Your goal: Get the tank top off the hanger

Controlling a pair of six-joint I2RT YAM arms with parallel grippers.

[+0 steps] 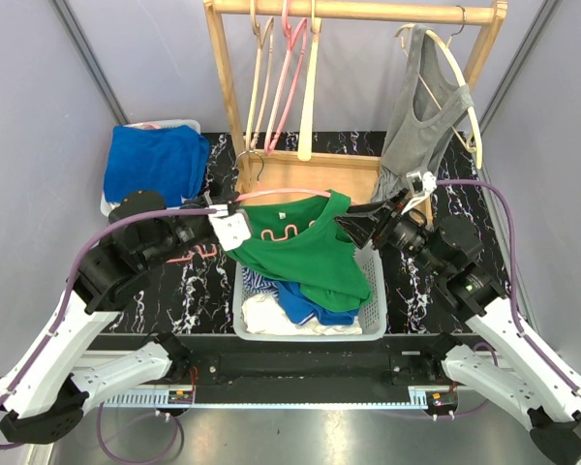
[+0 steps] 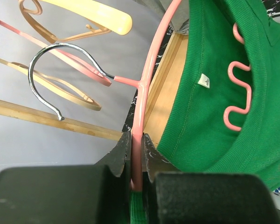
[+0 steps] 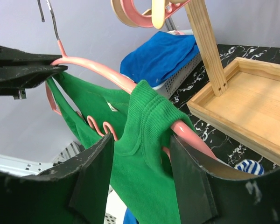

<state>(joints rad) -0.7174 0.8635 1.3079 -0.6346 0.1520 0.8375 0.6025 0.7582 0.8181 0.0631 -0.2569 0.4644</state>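
1. The pink plastic hanger point(image 2: 149, 70) was clamped by the closed left gripper point(image 2: 136, 140); the green knitted tank top point(image 2: 210, 121) was draped on it, just beside those jaws.
2. The right gripper point(image 3: 141, 142) was partly open and closing, with the bunched shoulder strap point(image 3: 147, 107) between its jaws.
3. Were the hanger arm pinched along with the strap, the fabric could be stretched, or the hanger wrenched from the left gripper.

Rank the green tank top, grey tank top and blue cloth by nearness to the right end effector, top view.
1. Green tank top, at the right end effector.
2. Grey tank top, hanging at back right.
3. Blue cloth, far left.
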